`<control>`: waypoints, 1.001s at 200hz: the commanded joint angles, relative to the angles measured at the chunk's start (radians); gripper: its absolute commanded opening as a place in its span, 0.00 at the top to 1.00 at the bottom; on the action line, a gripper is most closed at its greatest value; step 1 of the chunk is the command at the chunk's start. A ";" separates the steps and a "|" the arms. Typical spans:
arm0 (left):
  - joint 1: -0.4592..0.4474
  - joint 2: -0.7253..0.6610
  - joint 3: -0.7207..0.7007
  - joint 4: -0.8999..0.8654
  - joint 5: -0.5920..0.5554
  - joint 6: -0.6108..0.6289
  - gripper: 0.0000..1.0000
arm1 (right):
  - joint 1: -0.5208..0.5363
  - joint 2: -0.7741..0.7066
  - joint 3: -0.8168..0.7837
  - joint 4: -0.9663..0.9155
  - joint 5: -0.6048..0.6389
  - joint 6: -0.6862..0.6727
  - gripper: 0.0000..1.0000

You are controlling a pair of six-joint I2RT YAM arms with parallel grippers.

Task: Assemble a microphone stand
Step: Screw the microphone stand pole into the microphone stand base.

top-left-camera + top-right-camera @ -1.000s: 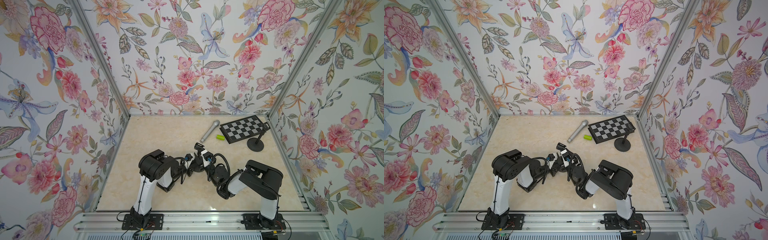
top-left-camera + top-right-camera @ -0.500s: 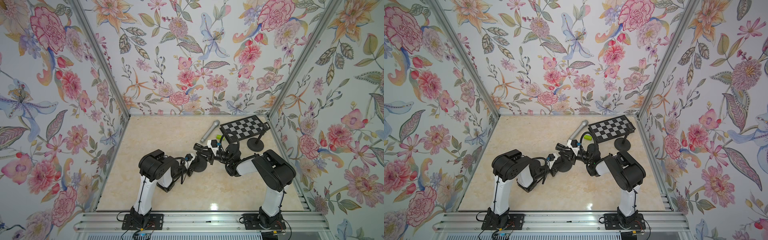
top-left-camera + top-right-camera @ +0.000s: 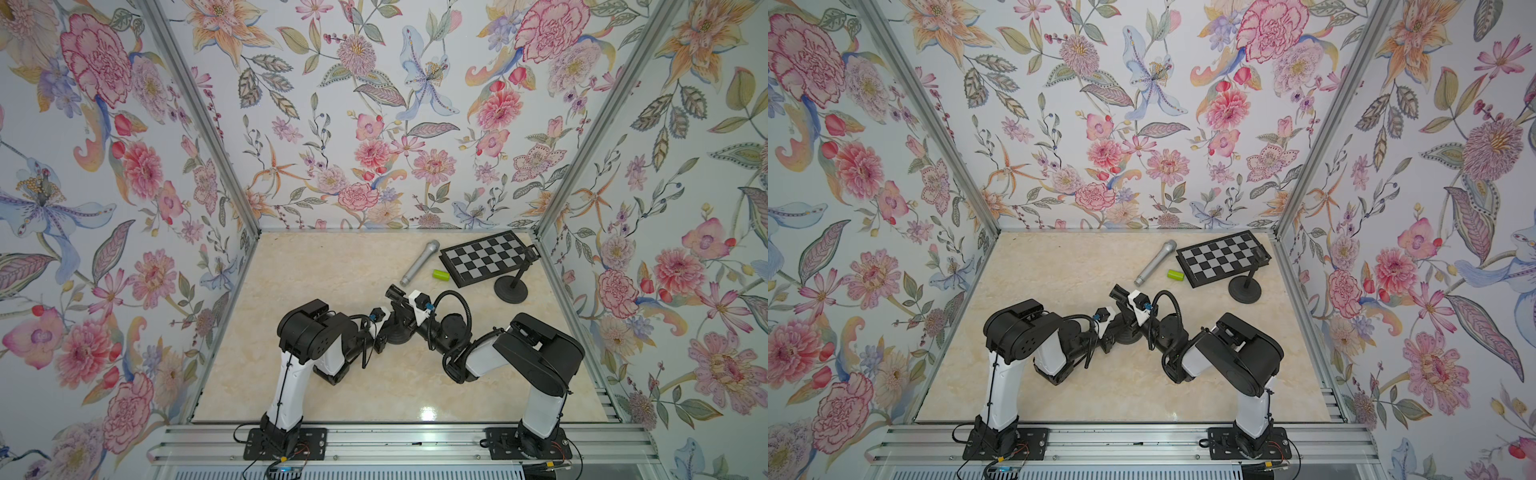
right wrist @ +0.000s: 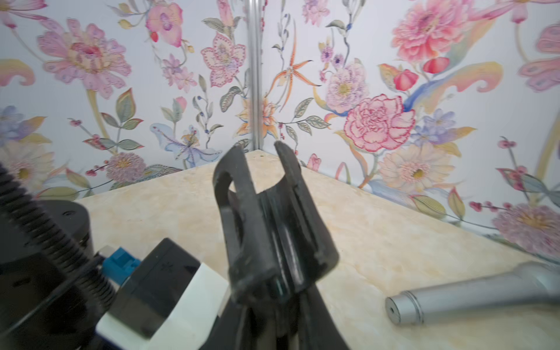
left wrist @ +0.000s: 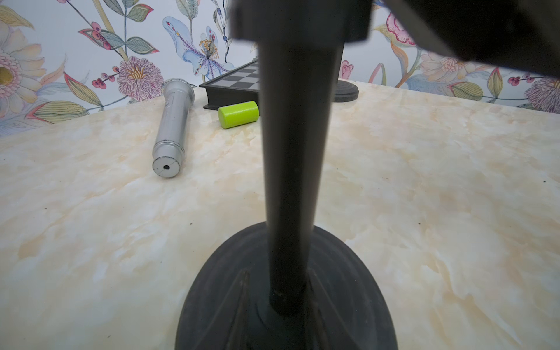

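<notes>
while left pincer [image 3: 389,326] clamps stand pole [image 5: 292,151], right pincer [image 3: 401,300] closed on mic clip [image 4: 266,230]

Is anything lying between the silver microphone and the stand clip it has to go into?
Nothing visible. Only bare table separates the microphone from the clip; the green cylinder lies aside, nearer the chessboard.
</notes>
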 commanded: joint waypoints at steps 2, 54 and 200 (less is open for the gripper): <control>-0.003 0.119 -0.050 0.225 -0.088 0.010 0.69 | 0.130 0.084 0.057 -0.150 0.651 -0.016 1.00; -0.003 0.110 -0.059 0.226 -0.104 0.014 0.69 | 0.192 0.082 0.081 -0.185 0.588 -0.080 1.00; -0.006 0.111 -0.051 0.226 -0.080 0.013 0.69 | -0.338 -0.051 0.179 -0.418 -1.060 -0.137 0.54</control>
